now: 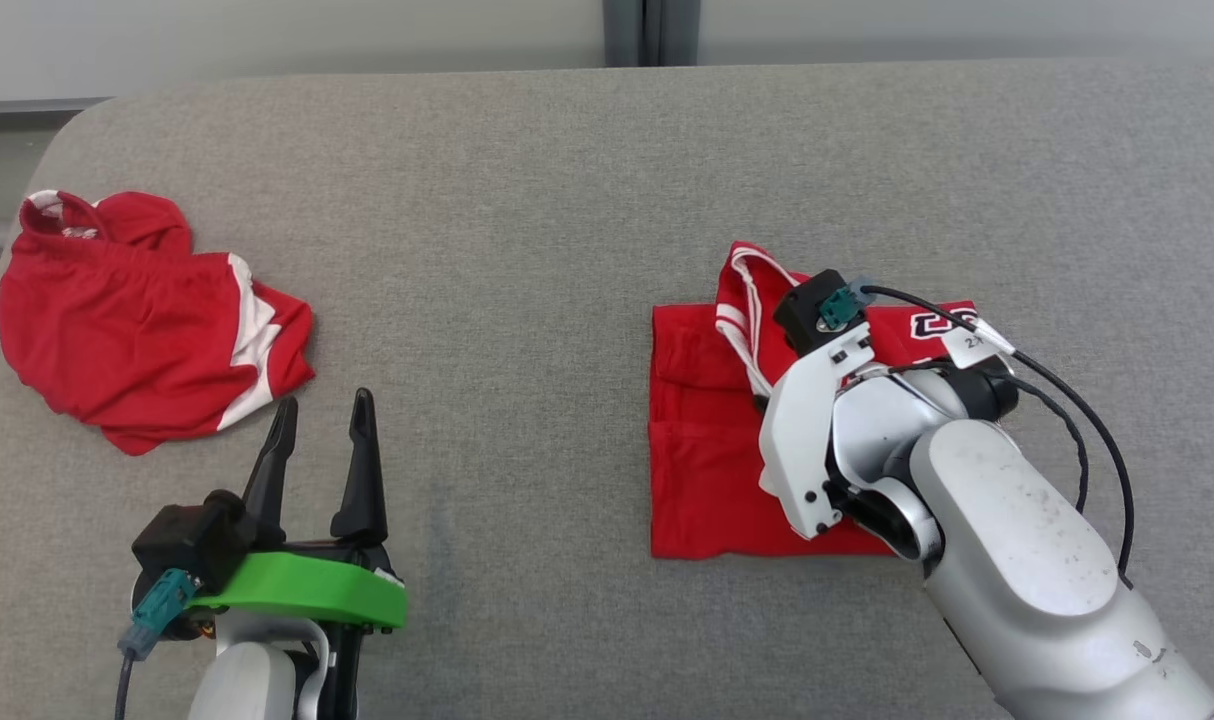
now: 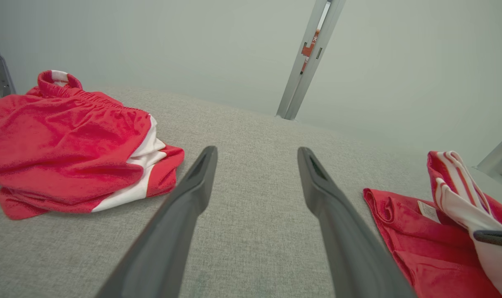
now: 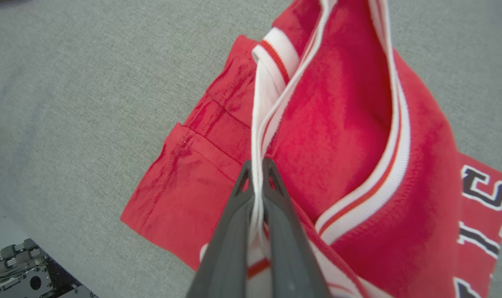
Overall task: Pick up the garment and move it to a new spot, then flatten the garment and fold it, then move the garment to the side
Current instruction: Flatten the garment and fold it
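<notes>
The red jersey (image 1: 707, 450) lies on the right half of the grey padded table (image 1: 567, 150), nearer the front edge than the back. Most of it rests flat as a rough rectangle, with lettering showing at its far right corner. One part with white striped trim (image 3: 259, 124) is raised above the rest.

The right gripper (image 3: 257, 169) comes down over the jersey's middle, its jaws together and clamped on that trim, which runs up between the two dark fingers in the right wrist view.

This looks like the folding step: a flap is lifted but not yet laid over the flat part. The next move probably calls for carrying the pinched edge across the rectangle, lowering it without dragging the layers underneath, and only then letting go.

The left gripper (image 1: 322, 400) sits at the near left, well apart from the jersey, with jaws wide apart and holding nothing. It could pin the flat layers if needed.

A second red garment (image 1: 137, 320), crumpled, with white panels, lies at the far left.
</notes>
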You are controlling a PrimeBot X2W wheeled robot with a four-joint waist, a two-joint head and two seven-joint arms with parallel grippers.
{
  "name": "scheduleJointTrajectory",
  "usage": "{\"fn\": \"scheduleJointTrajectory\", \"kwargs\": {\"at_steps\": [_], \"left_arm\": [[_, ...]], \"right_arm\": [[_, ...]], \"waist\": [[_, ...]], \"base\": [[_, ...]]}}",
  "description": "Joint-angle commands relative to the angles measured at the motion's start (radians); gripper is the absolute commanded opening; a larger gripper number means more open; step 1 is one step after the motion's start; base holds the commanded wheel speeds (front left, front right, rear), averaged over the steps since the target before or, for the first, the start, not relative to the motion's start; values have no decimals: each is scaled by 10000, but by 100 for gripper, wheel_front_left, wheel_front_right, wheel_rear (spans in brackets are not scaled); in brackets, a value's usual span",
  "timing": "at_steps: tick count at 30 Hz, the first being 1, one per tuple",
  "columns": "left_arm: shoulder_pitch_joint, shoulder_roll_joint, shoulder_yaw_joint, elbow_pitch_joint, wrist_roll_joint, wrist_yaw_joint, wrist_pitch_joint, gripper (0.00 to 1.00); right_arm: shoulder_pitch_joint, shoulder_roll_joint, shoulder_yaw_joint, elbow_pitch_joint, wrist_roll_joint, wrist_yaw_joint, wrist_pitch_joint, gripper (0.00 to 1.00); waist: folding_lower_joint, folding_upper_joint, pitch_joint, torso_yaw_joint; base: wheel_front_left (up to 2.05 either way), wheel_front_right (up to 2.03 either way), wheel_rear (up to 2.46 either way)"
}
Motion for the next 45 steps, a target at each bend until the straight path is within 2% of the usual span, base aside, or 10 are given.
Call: {"fn": "scheduleJointTrajectory", "kwargs": {"at_steps": [1,11,12,13,18,23,25,35,41,45], "left_arm": [[-187,33,-13,28,-144,-28,-1,100],[-284,32,-101,77,-210,-28,-2,100],[-288,32,-90,77,-214,-28,-2,100],[-286,32,-76,76,-216,-28,-2,100],[-179,32,19,59,-177,-28,-2,100],[-31,32,133,43,-22,-28,-1,100],[-7,33,169,40,-27,-28,-1,100],[111,32,313,146,221,-28,-2,100],[221,35,388,232,183,-28,-2,100],[333,40,371,263,328,-28,-1,100]], "right_arm": [[-145,68,114,277,95,-2,-72,0],[-711,643,712,1827,646,-1,-823,0],[-752,683,700,1911,652,-1,-938,29],[-772,731,660,2032,692,-1,-1043,100],[-878,896,354,2034,1206,-1,-1770,100],[-936,1069,-178,1033,2470,-1,-2993,100],[-889,1018,-441,596,2603,1,-3606,100],[741,-272,-2276,-526,786,1,-6745,100],[1812,-500,-3340,-306,-277,1,-7949,100],[2247,-523,-3568,55,-365,1,-8414,100]], "waist": [[0,0,100,243],[0,0,215,598],[0,0,218,597],[0,0,218,593],[0,0,152,499],[0,0,17,277],[0,0,-71,182],[0,0,-604,-414],[0,0,-949,-796],[0,0,-1118,-1002]], "base": [[0,0,0],[0,0,0],[0,0,0],[0,0,0],[0,0,0],[0,0,0],[0,0,0],[0,0,0],[0,0,0],[0,0,0]]}}
